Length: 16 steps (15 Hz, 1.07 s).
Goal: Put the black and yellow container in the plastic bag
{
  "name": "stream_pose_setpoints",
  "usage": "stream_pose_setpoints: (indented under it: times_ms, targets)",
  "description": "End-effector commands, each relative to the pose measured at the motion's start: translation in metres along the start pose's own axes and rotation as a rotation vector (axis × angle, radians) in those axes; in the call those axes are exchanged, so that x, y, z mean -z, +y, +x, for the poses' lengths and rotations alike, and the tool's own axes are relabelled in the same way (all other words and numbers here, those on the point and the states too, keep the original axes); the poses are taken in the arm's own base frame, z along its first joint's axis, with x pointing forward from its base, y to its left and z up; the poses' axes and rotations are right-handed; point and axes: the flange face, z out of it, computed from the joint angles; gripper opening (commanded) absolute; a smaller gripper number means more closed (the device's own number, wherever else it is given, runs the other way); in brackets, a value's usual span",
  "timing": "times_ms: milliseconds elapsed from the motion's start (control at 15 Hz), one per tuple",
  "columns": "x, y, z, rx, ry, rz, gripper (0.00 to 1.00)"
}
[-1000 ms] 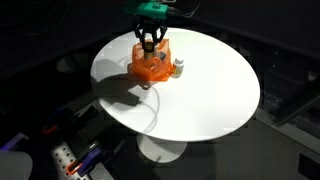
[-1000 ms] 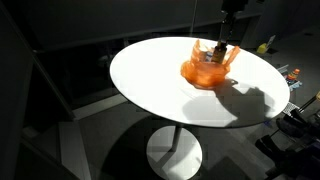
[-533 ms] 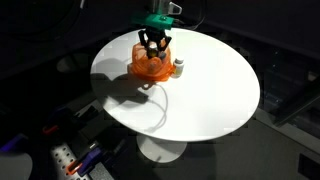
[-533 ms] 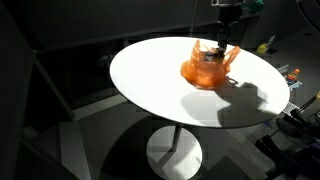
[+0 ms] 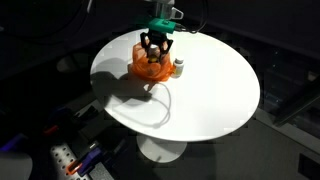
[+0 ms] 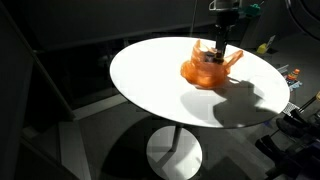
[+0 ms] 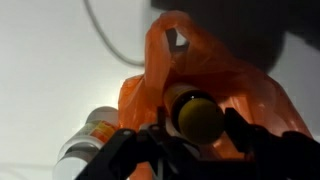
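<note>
An orange plastic bag (image 5: 148,66) stands open on the round white table (image 5: 215,95); it also shows in the other exterior view (image 6: 203,72) and in the wrist view (image 7: 250,90). My gripper (image 7: 200,128) is opening around the black and yellow container (image 7: 198,116), whose yellow end faces the wrist camera. The container hangs in the mouth of the bag, orange plastic around it. In both exterior views the gripper (image 5: 154,47) (image 6: 218,52) hangs straight down into the top of the bag; the container is hard to make out there.
A small white bottle (image 5: 179,67) stands against the bag, and shows in the wrist view (image 7: 90,135). The shadow of a thin cable (image 5: 160,100) loops across the table in front of the bag. The table edge (image 6: 150,115) drops off to dark floor.
The arm has moved a little lower over the bag, carrying the container deeper into its mouth. The bag and the white bottle have not moved.
</note>
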Motion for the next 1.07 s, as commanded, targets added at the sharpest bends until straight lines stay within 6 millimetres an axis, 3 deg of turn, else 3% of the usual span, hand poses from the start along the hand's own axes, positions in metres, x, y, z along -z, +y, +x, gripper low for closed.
stream_pose_setpoints:
  times_ms: [0,133,600,1000]
  targets:
    - [0.019,-0.002,-0.006,-0.038,-0.005,-0.021,0.95]
    - [0.028,0.000,-0.011,-0.097,0.014,-0.011,1.00]
    - [0.068,0.021,-0.044,-0.380,0.059,-0.032,1.00]
    - [0.076,0.005,-0.100,-0.425,0.006,-0.005,1.00]
